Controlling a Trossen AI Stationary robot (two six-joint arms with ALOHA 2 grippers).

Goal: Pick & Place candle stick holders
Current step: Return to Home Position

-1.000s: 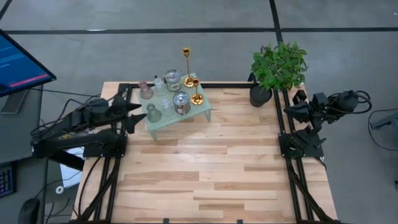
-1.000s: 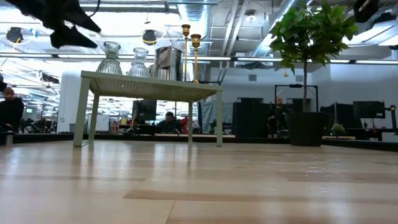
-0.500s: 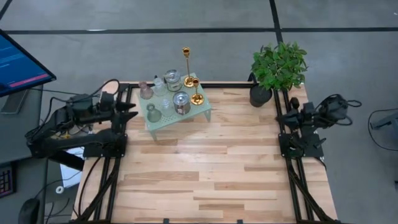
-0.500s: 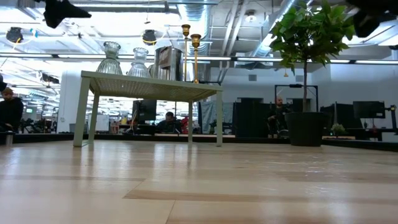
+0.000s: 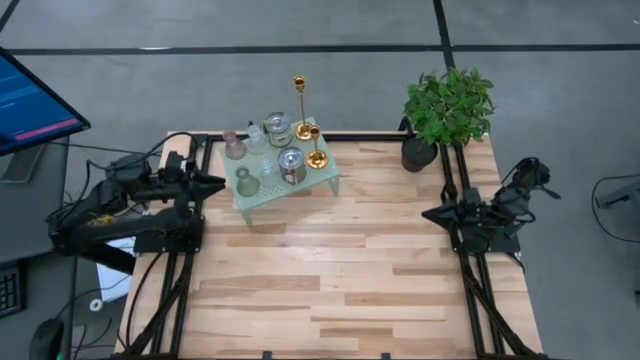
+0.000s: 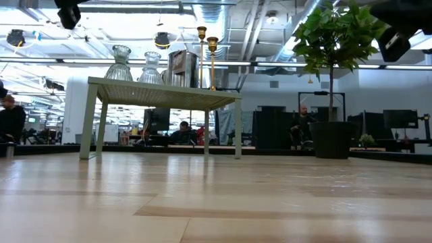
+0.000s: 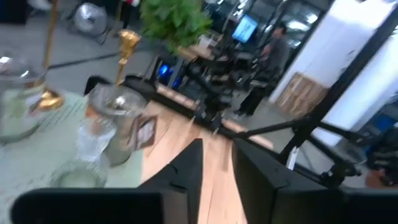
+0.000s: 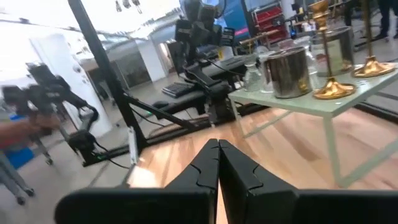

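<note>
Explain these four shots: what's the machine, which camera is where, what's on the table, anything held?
It's a two-armed robot at a wooden table. One picture looks straight down, one level from the tabletop, two from wrist cameras. On the table: a mint-green rack carrying the candle stick holders, gold, silvery, glass, plus a potted plant. The left gripper, beside the rack, is open; the right gripper, at the table's right edge, is shut. Neither holds anything.

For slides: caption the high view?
Candle holders on green rack; left hand and right hand at edges of the table.
</note>
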